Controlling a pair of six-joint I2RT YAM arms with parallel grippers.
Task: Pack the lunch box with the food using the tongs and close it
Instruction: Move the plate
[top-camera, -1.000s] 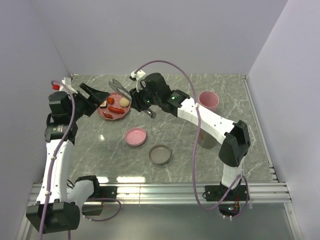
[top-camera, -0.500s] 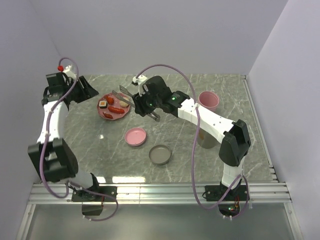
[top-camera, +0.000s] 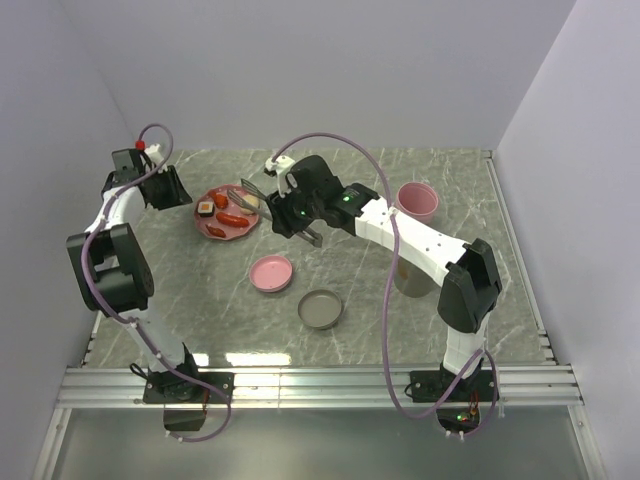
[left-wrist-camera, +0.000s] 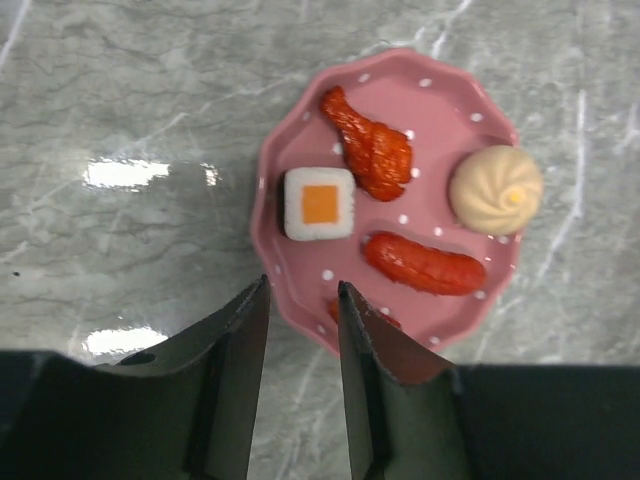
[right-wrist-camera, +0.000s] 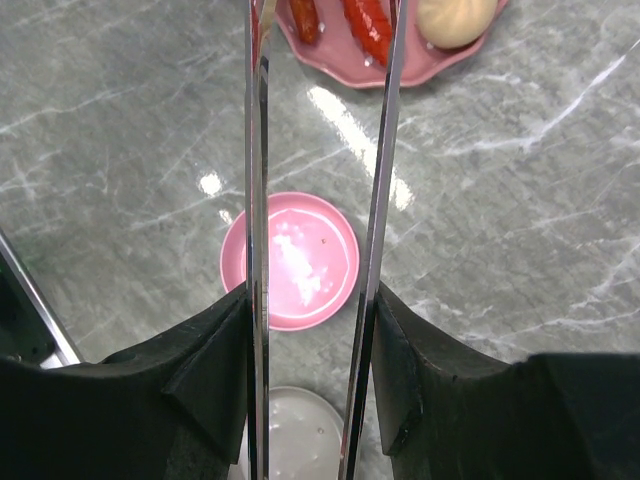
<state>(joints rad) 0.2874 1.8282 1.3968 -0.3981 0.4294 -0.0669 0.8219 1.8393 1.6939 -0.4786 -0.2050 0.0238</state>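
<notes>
The food lies on a pink dotted plate: a sushi roll, a beige ball, a red sausage and a red drumstick-like piece. My left gripper hovers partly open just left of the plate, with nothing between its fingers. My right gripper is shut on the silver tongs. The tongs' two arms stand apart and reach over the plate. The pink tub stands at the far right. The olive-grey tub is mostly hidden behind the right arm.
The pink lid and the grey lid lie on the marble table in front of the plate, below the tongs in the right wrist view. Walls close in at the left and back. A metal rail runs along the near edge.
The left arm has folded back toward the left wall. Its gripper came down beside the plate and its jaws narrowed. The tongs' tips edged further over the plate.
</notes>
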